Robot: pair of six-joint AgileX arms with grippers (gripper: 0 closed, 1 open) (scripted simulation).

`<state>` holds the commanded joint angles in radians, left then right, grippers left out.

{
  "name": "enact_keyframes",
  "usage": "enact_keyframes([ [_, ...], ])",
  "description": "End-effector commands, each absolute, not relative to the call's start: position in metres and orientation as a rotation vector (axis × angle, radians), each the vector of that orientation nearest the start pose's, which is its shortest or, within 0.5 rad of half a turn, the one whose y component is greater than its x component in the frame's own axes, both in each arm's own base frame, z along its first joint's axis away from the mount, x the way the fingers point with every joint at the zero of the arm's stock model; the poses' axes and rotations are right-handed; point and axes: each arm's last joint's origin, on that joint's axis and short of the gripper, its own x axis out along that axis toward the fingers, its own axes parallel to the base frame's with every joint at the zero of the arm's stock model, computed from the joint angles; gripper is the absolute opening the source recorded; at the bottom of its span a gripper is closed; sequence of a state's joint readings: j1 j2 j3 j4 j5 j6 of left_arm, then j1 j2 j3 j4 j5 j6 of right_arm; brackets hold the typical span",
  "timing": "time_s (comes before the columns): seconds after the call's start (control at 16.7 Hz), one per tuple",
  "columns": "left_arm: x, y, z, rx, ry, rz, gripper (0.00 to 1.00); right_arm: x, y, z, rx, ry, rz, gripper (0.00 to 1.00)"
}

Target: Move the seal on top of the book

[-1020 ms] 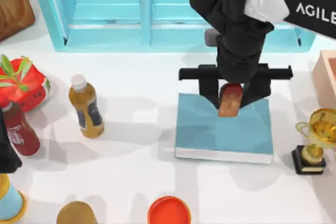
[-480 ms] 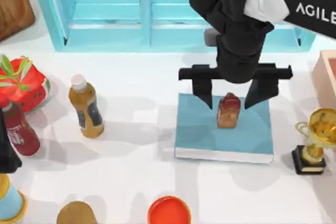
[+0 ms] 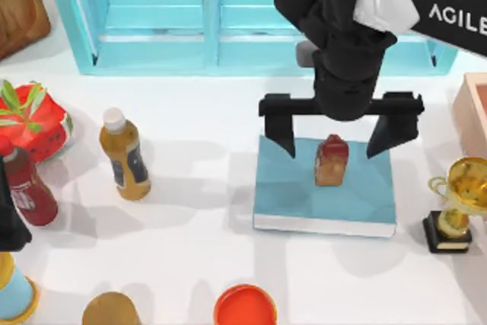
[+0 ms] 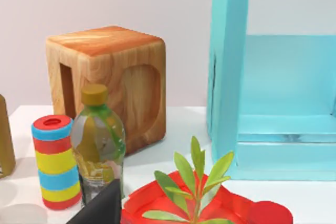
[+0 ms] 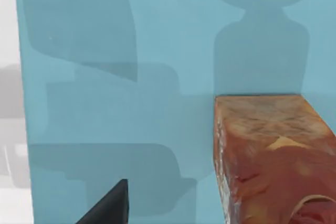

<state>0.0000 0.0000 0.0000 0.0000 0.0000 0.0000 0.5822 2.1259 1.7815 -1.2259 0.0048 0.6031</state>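
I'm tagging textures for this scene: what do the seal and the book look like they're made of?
The seal, standing on the book below the open right gripper, looks like polished stone: mottled tan and reddish-brown veining. The book seems a matte teal hardcover with white paper page edges along its near side.

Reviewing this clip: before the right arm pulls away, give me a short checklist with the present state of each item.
1. Seal stands on the book: ok.
2. Seal upright: ok.
3. Right gripper open, fingers apart from the seal on both sides: ok.
4. Seal away from the book's edges: ok, it sits near the middle.
5. Trophy out of the arm's way: ok, it stands on the table beside the book.
6. Left gripper idle at the table's left edge: ok.
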Motion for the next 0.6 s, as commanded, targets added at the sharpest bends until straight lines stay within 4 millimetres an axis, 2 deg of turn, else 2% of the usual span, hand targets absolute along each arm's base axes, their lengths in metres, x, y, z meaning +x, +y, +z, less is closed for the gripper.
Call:
enact_keyframes([
  [0.24,0.106,-0.001,0.16,0.0,0.0,0.0,1.0,0.345,0.232,0.203,0.009,1.57,-0.013,1.0],
  [0.6,0.106,-0.001,0.16,0.0,0.0,0.0,1.0,0.345,0.232,0.229,0.009,1.569,-0.012,1.0],
])
